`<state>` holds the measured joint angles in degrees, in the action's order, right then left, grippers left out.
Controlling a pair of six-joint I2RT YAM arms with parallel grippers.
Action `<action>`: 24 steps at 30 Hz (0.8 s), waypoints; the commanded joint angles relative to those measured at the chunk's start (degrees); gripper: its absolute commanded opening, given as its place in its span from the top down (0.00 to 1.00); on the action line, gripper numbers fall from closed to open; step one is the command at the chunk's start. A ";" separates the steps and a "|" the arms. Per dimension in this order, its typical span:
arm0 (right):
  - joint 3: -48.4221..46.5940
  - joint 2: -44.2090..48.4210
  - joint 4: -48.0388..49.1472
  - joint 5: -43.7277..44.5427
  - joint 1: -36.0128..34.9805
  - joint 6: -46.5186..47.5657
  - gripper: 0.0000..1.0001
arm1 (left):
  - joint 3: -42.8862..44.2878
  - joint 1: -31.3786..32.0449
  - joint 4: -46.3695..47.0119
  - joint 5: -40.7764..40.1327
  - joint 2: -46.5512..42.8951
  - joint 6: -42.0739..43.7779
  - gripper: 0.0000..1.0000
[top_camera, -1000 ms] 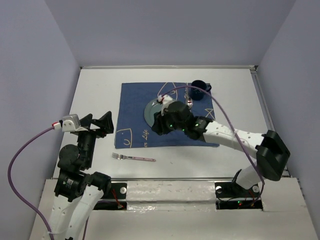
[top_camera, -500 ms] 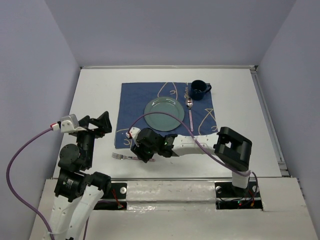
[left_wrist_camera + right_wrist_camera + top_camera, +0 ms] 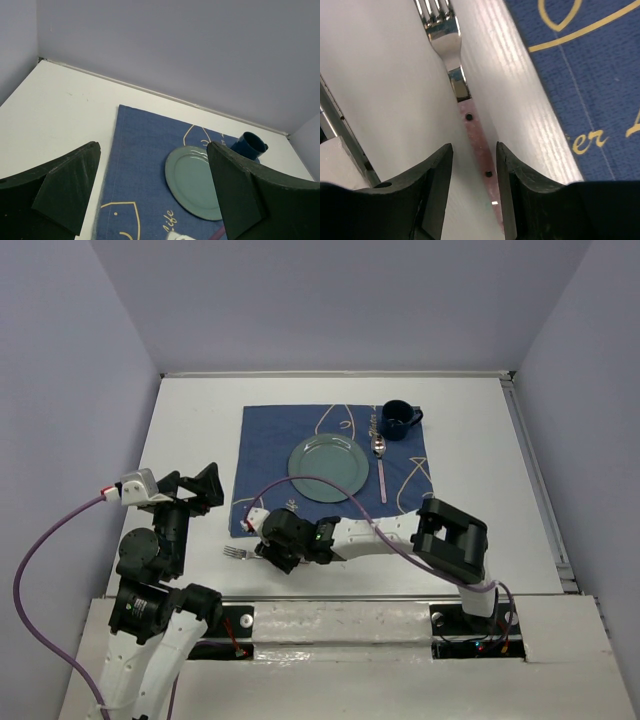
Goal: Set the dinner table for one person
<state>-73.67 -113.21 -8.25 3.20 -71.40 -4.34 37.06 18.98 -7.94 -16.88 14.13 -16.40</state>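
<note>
1. The fork [image 3: 468, 107] lies flat on the table [image 3: 190, 420], just beside the near edge of the cloth [image 3: 265, 440], with its tines to the left.
2. The right gripper [image 3: 473, 150] is low over the handle, with one finger on each side. The jaws are only a little wider than the handle and hold nothing yet.
3. I think the step is to grasp the fork. Close slowly and keep the handle centred, because it is thin and flat and may slip or turn.
4. Lift straight up, then lay it on the cloth left of the plate [image 3: 326, 467]. The spoon [image 3: 381, 455] and cup [image 3: 397, 419] are on the plate's right.
5. The left gripper [image 3: 152, 150] is wide open and empty, well apart from the fork.
</note>
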 commanded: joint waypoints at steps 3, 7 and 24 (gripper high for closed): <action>-1.83 -1.93 -0.80 1.54 -0.85 -0.41 0.59 | 0.21 -0.44 2.32 0.54 -0.60 0.14 0.01; -2.18 -2.02 -1.24 1.98 -0.85 -0.67 0.68 | 0.21 -0.52 2.32 0.54 -0.68 0.06 0.01; -12.01 4.77 3.68 17.17 3.80 -19.71 1.00 | 0.56 -0.79 1.79 -8.60 -4.46 1.11 0.01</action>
<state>-78.11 -110.02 -10.33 13.02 -71.09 -16.01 37.06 18.61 -7.97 -22.94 9.72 -16.14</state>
